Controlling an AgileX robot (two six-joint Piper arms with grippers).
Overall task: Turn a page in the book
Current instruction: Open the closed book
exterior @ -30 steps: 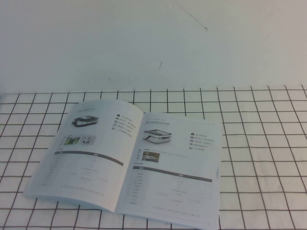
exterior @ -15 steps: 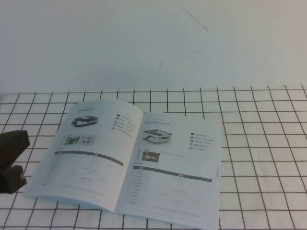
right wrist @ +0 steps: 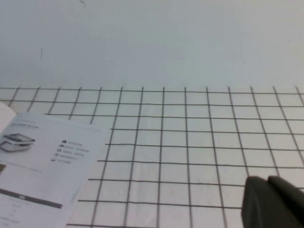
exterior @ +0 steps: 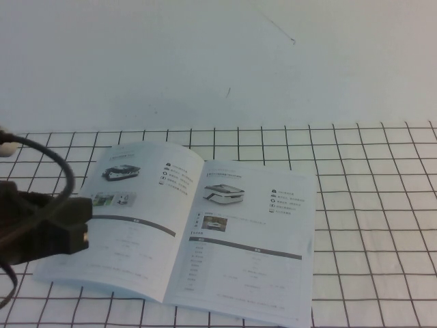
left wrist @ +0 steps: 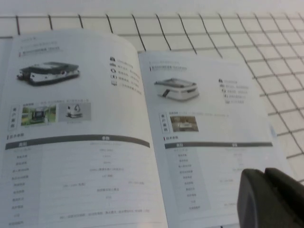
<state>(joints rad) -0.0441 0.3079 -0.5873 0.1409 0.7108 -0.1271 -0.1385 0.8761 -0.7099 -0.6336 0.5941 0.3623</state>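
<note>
Since the earlier frames, left end effector (exterior: 41, 229) has advanced from lower left over the booklet's left edge; it is closed, empty. Thin white glossy stapled booklet (exterior: 184, 229) lies open, centre-left, on the grid-patterned cloth bench (exterior: 369, 225). Right-hand page (exterior: 249, 242) lies flat, untouched. Right end effector (right wrist: 273, 204) closed, empty, lower right. Risk: slick leaves, two may lift together.

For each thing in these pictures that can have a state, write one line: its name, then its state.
book: open, lying flat on the checked cloth.
right-hand page: lying flat, not yet lifted.
left gripper: above the book's left-hand page in the high view, holding nothing.
right gripper: shut, holding nothing, above bare cloth beside the book.
checked cloth: spread flat.
</note>
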